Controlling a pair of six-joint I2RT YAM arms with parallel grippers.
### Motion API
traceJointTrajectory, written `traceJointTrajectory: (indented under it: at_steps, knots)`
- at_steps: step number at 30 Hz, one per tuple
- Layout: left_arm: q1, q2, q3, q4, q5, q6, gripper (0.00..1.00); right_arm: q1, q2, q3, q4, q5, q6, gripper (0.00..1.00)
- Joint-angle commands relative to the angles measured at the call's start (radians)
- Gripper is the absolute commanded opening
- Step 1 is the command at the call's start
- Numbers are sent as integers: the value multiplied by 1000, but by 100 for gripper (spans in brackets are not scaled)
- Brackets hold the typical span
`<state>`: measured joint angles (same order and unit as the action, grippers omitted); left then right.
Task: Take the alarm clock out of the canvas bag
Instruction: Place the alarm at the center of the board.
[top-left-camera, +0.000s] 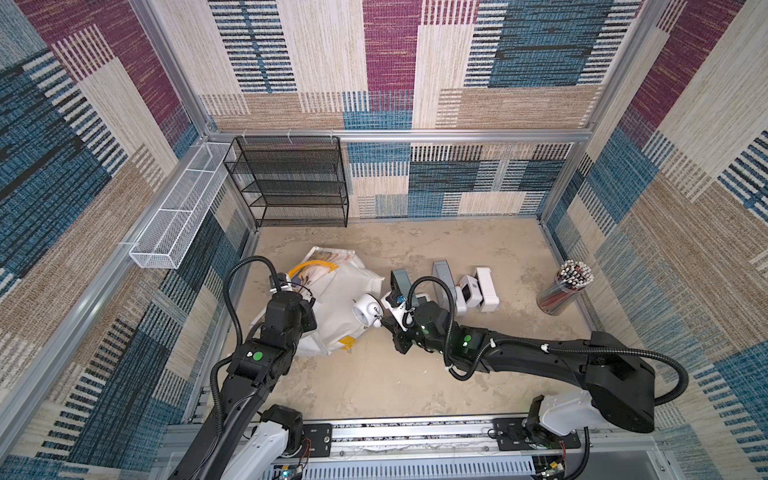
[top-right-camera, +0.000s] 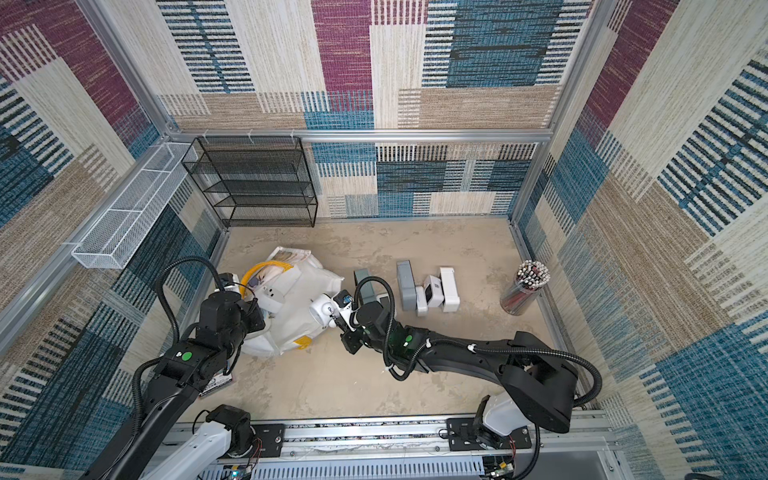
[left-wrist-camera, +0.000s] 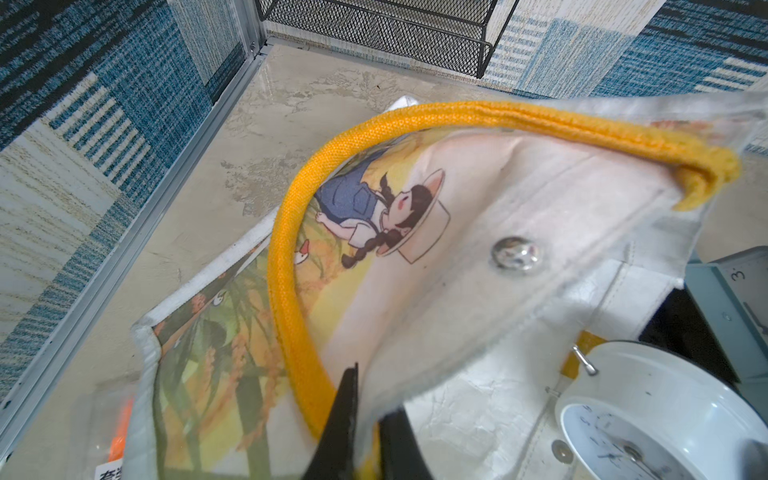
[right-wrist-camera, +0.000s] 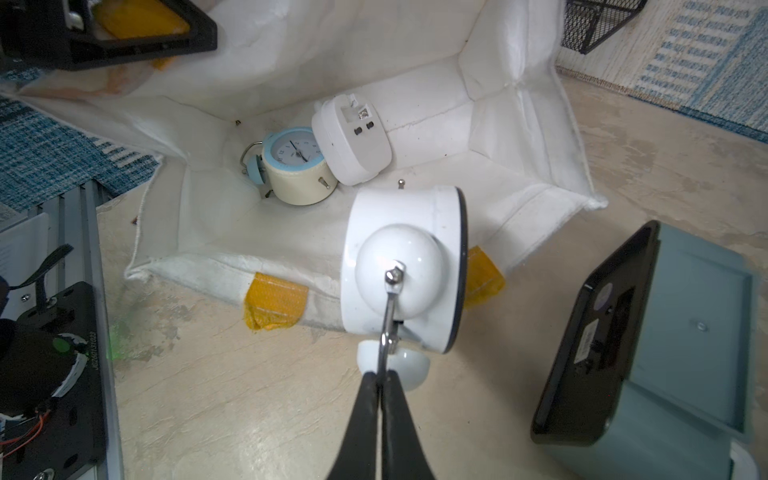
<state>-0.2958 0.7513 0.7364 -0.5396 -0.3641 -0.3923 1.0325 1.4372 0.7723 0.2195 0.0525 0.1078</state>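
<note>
The large white boxy canvas bag (top-left-camera: 347, 284) with yellow strap handles is lying open. The white round twin-bell alarm clock (right-wrist-camera: 401, 253) is hanging at the bag's mouth, its wire handle (right-wrist-camera: 388, 320) pinched in the closed right gripper (right-wrist-camera: 380, 384). The left gripper (left-wrist-camera: 372, 401) is clamping the bag's rim.

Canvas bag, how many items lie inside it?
2: a cream, blue-rimmed alarm clock on the floor of the canvas bag, and a white rounded device beside it. Folds may hide more.
</note>
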Motion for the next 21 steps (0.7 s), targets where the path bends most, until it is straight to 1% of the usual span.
traceJointTrajectory:
  at_steps: [1, 9, 15, 21]
  knots:
    - [0, -2, 7, -8, -17, 1, 0, 5, -37, -29, 65, 9, 25, 0]
    - [0, 3, 8, -10, -13, 1, 0, 10, -166, -136, 59, 23, 57, 0]
    - [0, 4, 11, -10, -13, 1, 0, 10, -233, -191, 29, 40, 75, 0]
    - [0, 7, 14, -9, -10, 0, 0, 11, -270, -243, 7, 63, 77, 0]
